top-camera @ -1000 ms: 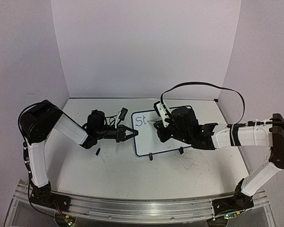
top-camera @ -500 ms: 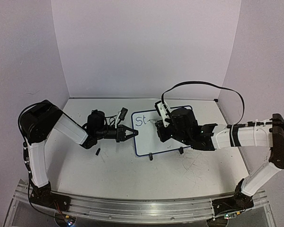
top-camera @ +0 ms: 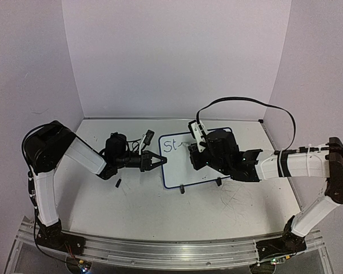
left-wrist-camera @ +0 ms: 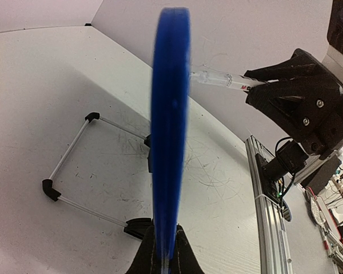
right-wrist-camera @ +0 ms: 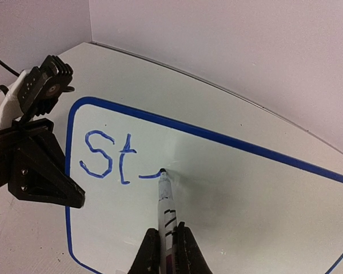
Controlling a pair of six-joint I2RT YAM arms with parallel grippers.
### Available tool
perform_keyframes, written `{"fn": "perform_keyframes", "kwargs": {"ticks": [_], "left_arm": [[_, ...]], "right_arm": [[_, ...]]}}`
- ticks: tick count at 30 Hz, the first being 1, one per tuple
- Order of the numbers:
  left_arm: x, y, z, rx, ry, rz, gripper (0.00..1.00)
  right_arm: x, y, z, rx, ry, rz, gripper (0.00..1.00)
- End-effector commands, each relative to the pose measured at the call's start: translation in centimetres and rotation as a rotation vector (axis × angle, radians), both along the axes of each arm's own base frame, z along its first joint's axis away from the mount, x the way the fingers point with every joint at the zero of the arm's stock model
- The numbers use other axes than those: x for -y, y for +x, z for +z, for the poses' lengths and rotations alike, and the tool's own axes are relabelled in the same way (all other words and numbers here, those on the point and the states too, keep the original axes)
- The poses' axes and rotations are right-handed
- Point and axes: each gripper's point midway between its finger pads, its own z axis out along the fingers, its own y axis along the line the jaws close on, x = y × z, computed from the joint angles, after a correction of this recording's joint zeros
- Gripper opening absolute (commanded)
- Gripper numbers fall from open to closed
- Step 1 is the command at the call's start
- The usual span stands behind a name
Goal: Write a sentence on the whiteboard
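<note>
The whiteboard [top-camera: 180, 171], white with a dark-blue frame, stands tilted on the table between my arms. My left gripper [top-camera: 159, 160] is shut on its left edge; the left wrist view shows the frame [left-wrist-camera: 170, 114] edge-on between the fingers of that gripper [left-wrist-camera: 166, 251]. My right gripper [right-wrist-camera: 167, 242] is shut on a marker [right-wrist-camera: 166, 202] whose tip touches the whiteboard [right-wrist-camera: 251, 194]. The sentence [right-wrist-camera: 106, 157] reads "St" in blue, followed by a short stroke that ends at the tip. Seen from above, the right gripper [top-camera: 194, 155] hovers over the board's middle.
A small black cap [top-camera: 119, 183] lies on the table left of the board. The board's wire stand [left-wrist-camera: 74, 142] rests behind it. Old scribble marks [top-camera: 234, 200] cover the table at right. An aluminium rail [top-camera: 160, 251] runs along the near edge.
My right gripper has slid slightly to the right with the marker against the board. The left gripper and the board have stayed still.
</note>
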Motion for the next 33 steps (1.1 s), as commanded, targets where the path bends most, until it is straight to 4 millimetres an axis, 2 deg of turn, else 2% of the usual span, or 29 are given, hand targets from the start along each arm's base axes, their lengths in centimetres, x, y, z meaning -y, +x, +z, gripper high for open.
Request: {"fn": "perform_keyframes", "kwargs": {"ticks": [1, 24, 33], "left_arm": [[-0.2, -0.4, 0.6, 0.005, 0.012, -0.009, 0.0], [-0.2, -0.5, 0.5, 0.006, 0.014, -0.012, 0.0], [-0.2, -0.4, 0.5, 0.009, 0.013, -0.011, 0.0]], "right_arm": [[0.1, 1.1, 2.3, 0.05, 0.054, -0.05, 0.0], [-1.4, 0.9, 1.4, 0.02, 0.059, 0.013, 0.0], [-1.5, 0.2, 0.7, -0.006, 0.045, 0.038, 0.0]]}}
